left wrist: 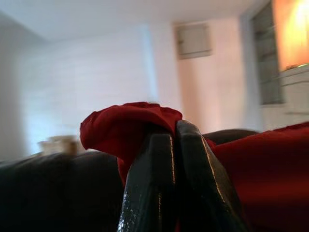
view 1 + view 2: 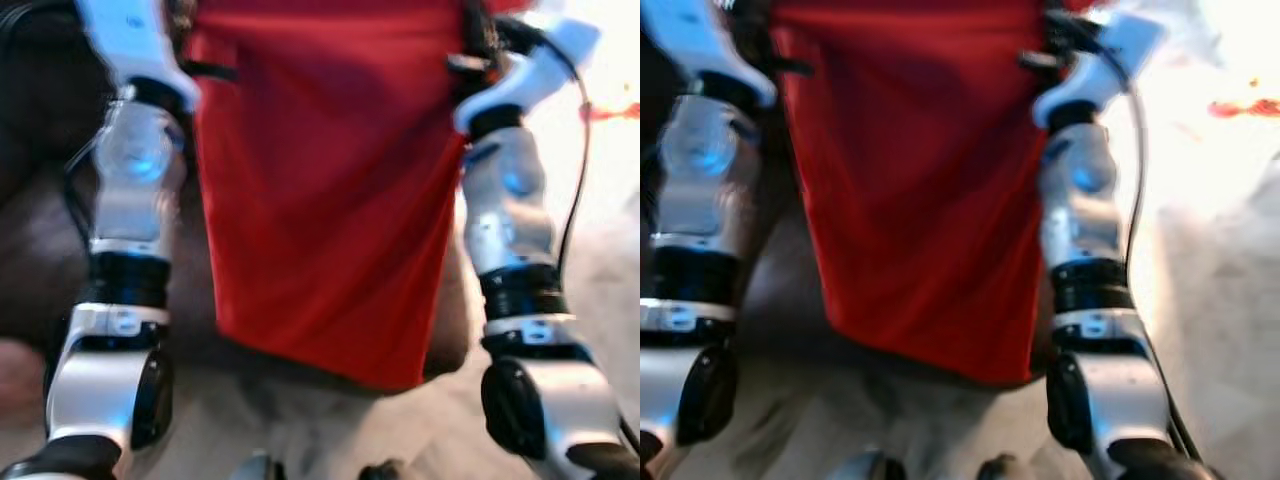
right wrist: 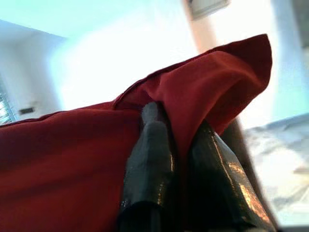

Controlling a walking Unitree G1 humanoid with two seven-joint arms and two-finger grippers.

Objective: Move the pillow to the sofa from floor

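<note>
A large red pillow [image 2: 330, 190] hangs between my two raised silver arms, its lower edge above the pale floor. In the left wrist view my left gripper [image 1: 175, 133] is shut on a bunched red corner of the pillow [image 1: 128, 123], with the dark sofa [image 1: 53, 193] behind it. The right wrist view has my right gripper [image 3: 176, 130] shut on the pillow's other top corner [image 3: 212, 72], the red cloth pinched between its black fingers [image 3: 149, 150]. My right gripper shows at the pillow's top right edge in the eye views.
The dark brown sofa [image 2: 40, 200] lies at the left, behind my left arm [image 2: 130, 220]. Pale marble floor [image 2: 600, 280] spreads to the right and below. A small red object [image 2: 1245, 107] lies on the floor at the far right.
</note>
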